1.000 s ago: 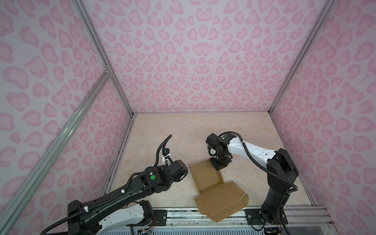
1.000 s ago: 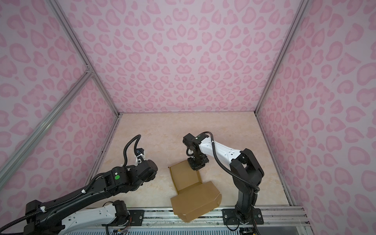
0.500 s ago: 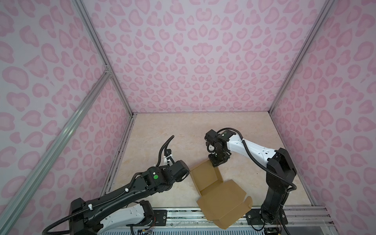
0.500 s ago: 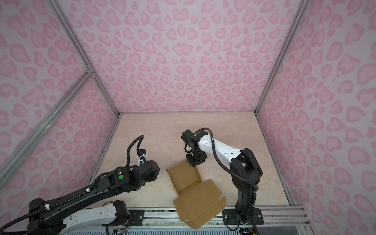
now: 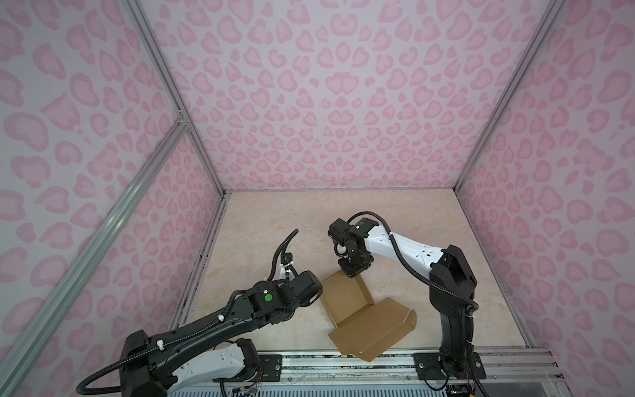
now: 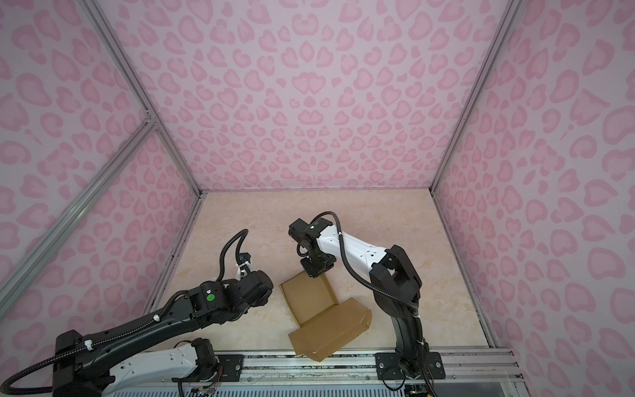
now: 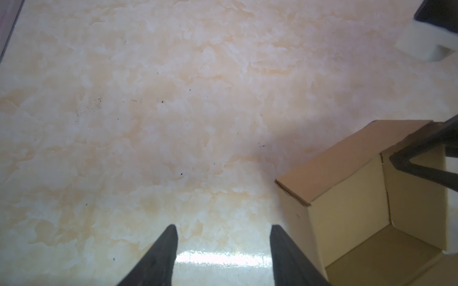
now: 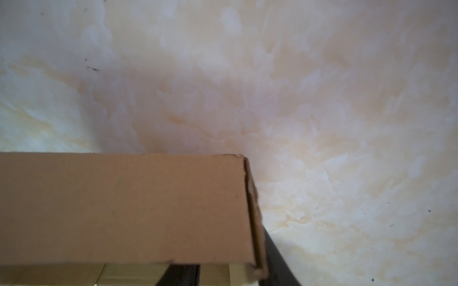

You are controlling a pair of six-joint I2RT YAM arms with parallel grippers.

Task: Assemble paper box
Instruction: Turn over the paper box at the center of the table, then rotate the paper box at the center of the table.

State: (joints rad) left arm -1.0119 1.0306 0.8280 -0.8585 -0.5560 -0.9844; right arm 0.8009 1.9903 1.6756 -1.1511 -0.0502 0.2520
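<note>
— Where the pink-spotted walls [image 5: 343, 103] close in on three sides, what lies at the bottom?

— Pale marbled desk [image 5: 309, 223]. Metal rail [image 5: 343, 367] runs along its near edge. Two arms based along that edge. Left arm [image 5: 220, 319]: black, reaching in low from the near-left corner. Right arm [image 5: 412, 251]: white forearm, black joints, rising from the rail and bending down toward the middle.

— And the task piece?

— Paper box [image 5: 372, 326], plain brown kraft. On the desk between the two arms, close to the near edge. Half built: shallow tray with side walls up, lid panel lying open toward the rail, its near corner overhanging the rail. Both top views show the same lie.

— Left jaws?

— Parted, nothing between them. Left wrist view shows two dark fingers [image 7: 161, 255] over bare desk. A corner of the box stands just beside them, not touching.

— Right jaws?

— Down at the tray's far corner, farthest from the rail. In the right wrist view the far wall of the box is very close to the lens, its outer face toward it. One dark finger [image 8: 277, 260] shows past the wall's end; a second dark part shows behind the wall, inside the tray. So they straddle the side wall that meets it at the corner. They do not pinch the cardboard but stand loose around it.
</note>
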